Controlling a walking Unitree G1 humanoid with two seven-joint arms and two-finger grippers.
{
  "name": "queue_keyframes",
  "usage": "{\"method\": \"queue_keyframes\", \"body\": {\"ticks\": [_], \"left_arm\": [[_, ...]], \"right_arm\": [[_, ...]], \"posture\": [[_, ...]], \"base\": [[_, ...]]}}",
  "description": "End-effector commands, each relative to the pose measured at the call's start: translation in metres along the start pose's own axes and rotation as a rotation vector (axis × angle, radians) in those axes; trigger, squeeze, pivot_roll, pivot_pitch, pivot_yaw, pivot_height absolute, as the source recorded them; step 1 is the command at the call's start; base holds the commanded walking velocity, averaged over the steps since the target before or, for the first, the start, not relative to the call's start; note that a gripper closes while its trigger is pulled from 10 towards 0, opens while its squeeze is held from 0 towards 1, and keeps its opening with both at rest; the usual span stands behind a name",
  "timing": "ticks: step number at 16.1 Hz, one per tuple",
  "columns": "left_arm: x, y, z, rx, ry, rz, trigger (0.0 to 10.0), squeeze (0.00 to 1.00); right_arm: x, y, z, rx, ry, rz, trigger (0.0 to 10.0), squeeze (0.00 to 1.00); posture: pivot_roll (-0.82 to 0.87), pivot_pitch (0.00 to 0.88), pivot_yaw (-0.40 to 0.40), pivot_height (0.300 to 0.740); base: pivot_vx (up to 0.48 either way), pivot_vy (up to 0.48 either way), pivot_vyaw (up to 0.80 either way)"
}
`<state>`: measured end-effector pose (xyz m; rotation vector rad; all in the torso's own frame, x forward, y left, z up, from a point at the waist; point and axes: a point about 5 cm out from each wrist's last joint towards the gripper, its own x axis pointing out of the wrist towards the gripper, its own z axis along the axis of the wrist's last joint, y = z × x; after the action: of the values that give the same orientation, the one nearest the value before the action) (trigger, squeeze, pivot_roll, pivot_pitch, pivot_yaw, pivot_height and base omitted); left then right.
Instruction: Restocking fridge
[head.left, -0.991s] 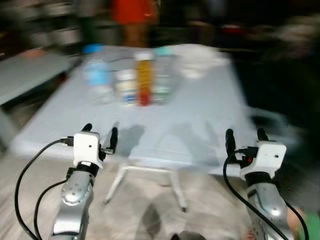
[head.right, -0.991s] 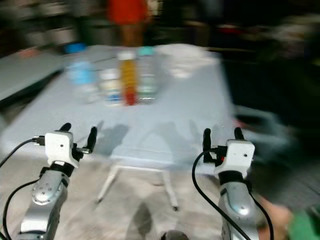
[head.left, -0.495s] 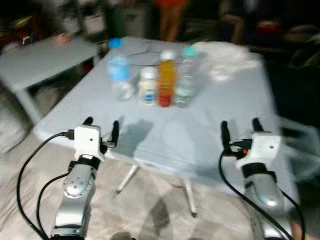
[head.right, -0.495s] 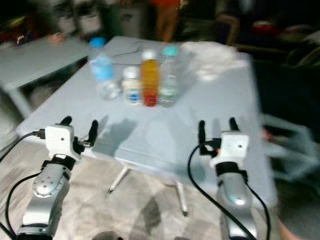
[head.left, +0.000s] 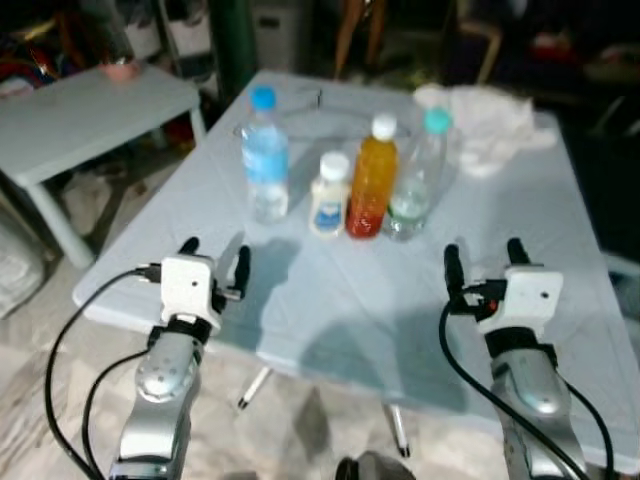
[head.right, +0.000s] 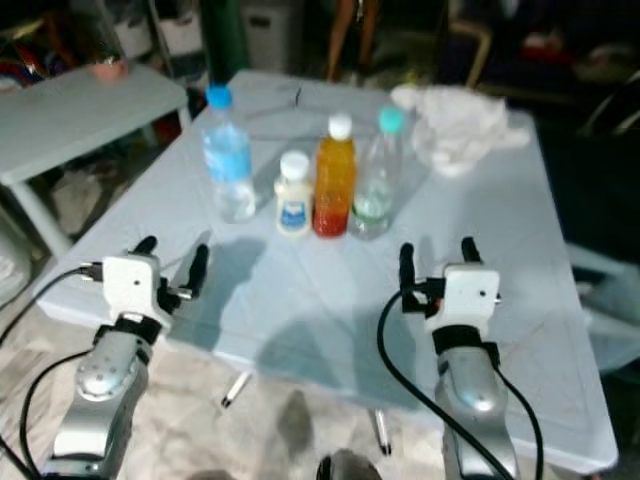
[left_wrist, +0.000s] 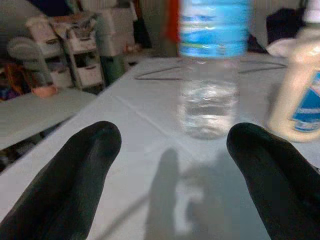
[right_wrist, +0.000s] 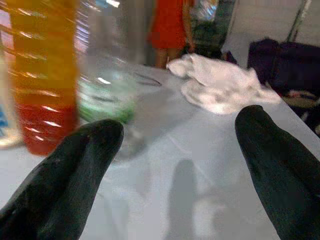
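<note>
I held left gripper (head.left: 214, 258) and right gripper (head.left: 480, 262) over near edge of pale grey table (head.left: 330, 300), both spread wide, grasping nothing. Beyond stood four bottles in row: blue-capped clear water bottle (head.left: 265, 155), small cream bottle (head.left: 329, 195), orange juice bottle (head.left: 373, 190), teal-capped clear bottle (head.left: 418, 178). Farther back lay crumpled white cloth (head.left: 480, 115).
</note>
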<state>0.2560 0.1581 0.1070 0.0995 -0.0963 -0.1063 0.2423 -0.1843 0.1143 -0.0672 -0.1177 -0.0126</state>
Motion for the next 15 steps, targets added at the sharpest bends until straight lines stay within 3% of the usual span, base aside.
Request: {"method": "queue_keyframes", "body": {"ticks": [1,4,5,7,10,15], "left_arm": [[-0.005,0.002,-0.003,0.011,0.019,0.011,10.0,0.00],[-0.011,0.003,-0.002,0.020,0.031,-0.001,10.0,0.00],[-0.013,0.005,-0.002,0.024,0.037,0.000,10.0,0.00],[-0.014,0.008,-0.002,0.039,0.040,-0.006,10.0,0.00],[-0.009,0.010,0.006,0.042,0.023,0.000,10.0,0.00],[-0.013,0.011,0.006,0.045,0.033,-0.002,10.0,0.00]], "right_arm": [[0.001,0.003,0.001,-0.001,-0.003,0.017,10.0,0.00],[0.004,0.006,0.004,0.003,-0.013,0.045,10.0,0.00],[0.010,0.010,0.010,-0.052,-0.041,0.088,10.0,0.00],[0.033,0.012,0.033,-0.017,-0.116,0.111,10.0,0.00],[0.049,0.012,0.051,-0.029,-0.176,0.151,10.0,0.00],[0.047,0.008,0.049,-0.025,-0.172,0.122,10.0,0.00]], "posture": [[-0.01,0.069,-0.032,0.740],[0.01,0.089,-0.028,0.740],[0.01,0.093,-0.021,0.740],[0.01,0.094,-0.011,0.740],[0.03,0.098,-0.007,0.740],[0.03,0.104,0.000,0.740]], "base": [[0.000,0.000,0.00],[0.000,0.000,0.00],[0.000,0.000,0.00],[0.000,0.000,0.00],[0.000,0.000,0.00],[0.000,0.000,0.00]]}}
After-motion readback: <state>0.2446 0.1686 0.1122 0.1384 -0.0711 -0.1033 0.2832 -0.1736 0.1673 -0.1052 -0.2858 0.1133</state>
